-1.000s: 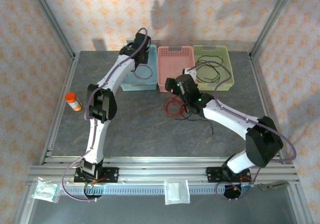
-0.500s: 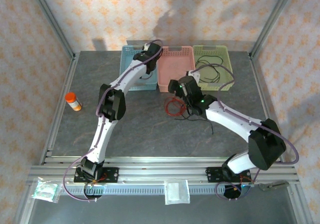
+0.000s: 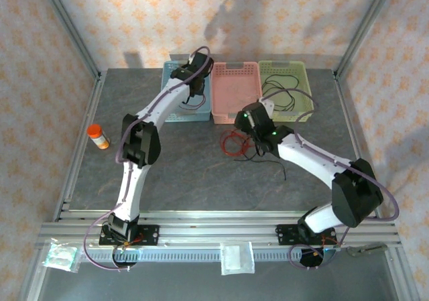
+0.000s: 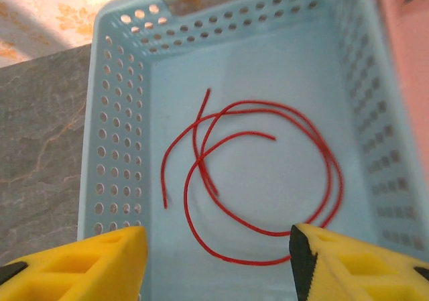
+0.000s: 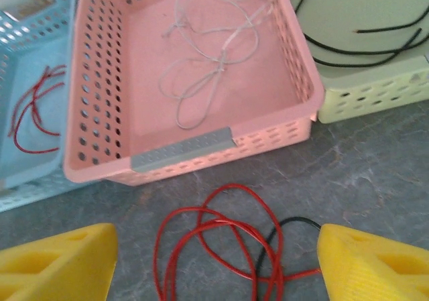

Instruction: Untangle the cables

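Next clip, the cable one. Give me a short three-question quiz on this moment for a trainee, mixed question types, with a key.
1. True or false: the left gripper hangs with its jaws apart over the blue basket, and the red cable lies loose on its floor.
2. Which two colours make up the tangle on the table below the right gripper?
3. The pale cable lies: A) in the blue basket, B) on the table, C) in the pink basket.
Key: 1 true; 2 red and black; 3 C.
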Available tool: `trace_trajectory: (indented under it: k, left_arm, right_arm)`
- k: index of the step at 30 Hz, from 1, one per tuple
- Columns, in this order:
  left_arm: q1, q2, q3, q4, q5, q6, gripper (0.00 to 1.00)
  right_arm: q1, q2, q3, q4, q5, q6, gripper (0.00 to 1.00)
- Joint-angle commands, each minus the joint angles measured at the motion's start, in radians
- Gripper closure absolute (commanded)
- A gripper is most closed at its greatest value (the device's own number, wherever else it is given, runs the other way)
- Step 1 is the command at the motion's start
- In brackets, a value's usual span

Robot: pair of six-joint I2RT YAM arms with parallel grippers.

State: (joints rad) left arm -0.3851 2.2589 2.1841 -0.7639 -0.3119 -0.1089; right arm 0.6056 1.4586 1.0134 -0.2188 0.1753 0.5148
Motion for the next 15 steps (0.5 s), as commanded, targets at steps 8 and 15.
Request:
trace_trajectory:
  k: [8, 15]
  left_arm:
    - [0.011, -0.458, -0.530, 0.392, 0.371, -0.133, 0.36]
    - [0.011, -0.690, -0.870, 0.564, 0.465, -0.221, 0.36]
  right_arm:
    - [0.014, 0.085, 0.070, -0.094, -0.049, -0.046, 0.29]
    - [0.073, 0.178, 0.126, -0.152, -0.011, -0.082, 0.33]
